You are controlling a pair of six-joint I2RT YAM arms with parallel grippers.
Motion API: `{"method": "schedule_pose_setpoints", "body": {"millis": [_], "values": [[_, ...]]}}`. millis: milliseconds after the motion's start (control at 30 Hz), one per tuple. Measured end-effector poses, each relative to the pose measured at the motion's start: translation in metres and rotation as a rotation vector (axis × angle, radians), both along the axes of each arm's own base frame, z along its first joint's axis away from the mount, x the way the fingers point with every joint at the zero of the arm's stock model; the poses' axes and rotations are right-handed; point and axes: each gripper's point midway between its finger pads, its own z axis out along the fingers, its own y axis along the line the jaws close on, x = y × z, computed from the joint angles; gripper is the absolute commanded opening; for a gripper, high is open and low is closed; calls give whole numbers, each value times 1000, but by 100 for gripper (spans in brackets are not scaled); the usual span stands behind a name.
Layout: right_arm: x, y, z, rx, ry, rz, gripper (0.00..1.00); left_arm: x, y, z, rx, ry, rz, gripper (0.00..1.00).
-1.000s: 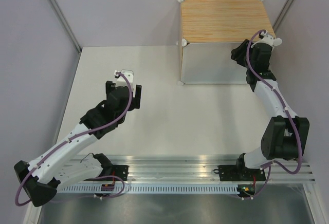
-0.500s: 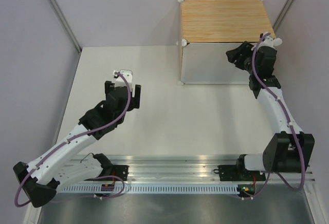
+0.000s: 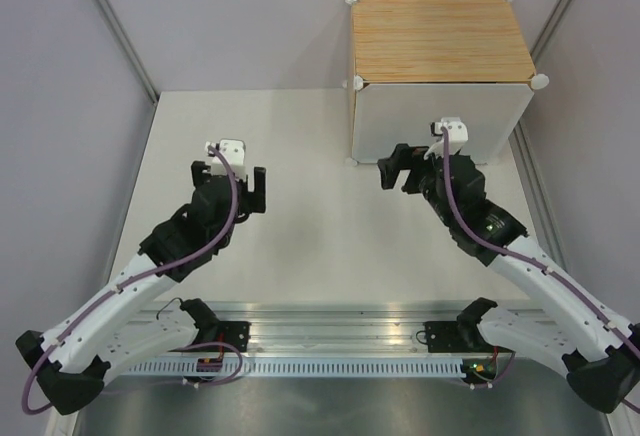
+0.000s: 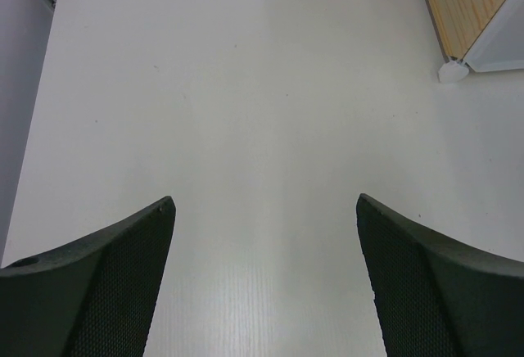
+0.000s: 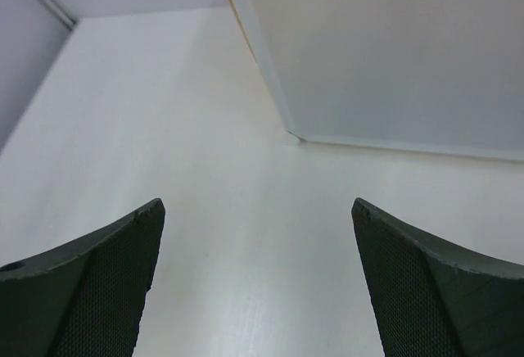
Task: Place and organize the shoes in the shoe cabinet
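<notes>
- The white table (image 3: 300, 246) fills most of my overhead view, and both arms reach over it from their bases at the near edge.
- The shoe cabinet (image 3: 440, 36) stands at the table's far right, with its bamboo-grain top facing up at me.
- Its white door panel (image 3: 390, 116) covers the front, so whatever is behind it is hidden from me.
- My left arm (image 3: 150, 266) stretches out over the left half of the table, well apart from the cabinet.
- My right arm (image 3: 520, 266) angles in from the right and ends near the door's lower edge.
- The left gripper (image 4: 264, 201) is spread wide. It has nothing between its fingers (image 4: 98, 283), only bare tabletop below.
- The right gripper (image 5: 255, 205) is also spread wide and holds nothing. It points toward the cabinet's lower front corner but does not touch it.
- A white round corner connector (image 4: 453, 70) shows at the cabinet's foot in my left wrist view.
</notes>
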Motion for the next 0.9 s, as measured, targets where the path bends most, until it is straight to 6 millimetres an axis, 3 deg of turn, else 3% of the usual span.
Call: {"method": "schedule_pose_setpoints", "body": {"millis": [133, 200, 333, 500, 900], "values": [[-13, -24, -56, -159, 107, -91, 98, -10, 8, 6, -39, -19, 8, 94], [-22, -42, -69, -200, 127, -140, 98, -17, 16, 6, -65, -36, 18, 95], [-37, -67, -54, -172, 71, -203, 98, -32, 34, -1, -106, -73, 45, 96], [-49, -81, -31, -84, -2, -244, 98, -40, 45, 2, -140, -117, 61, 96], [-38, -80, -71, -147, 115, -303, 98, -39, 45, 2, -146, -124, 63, 96]]}}
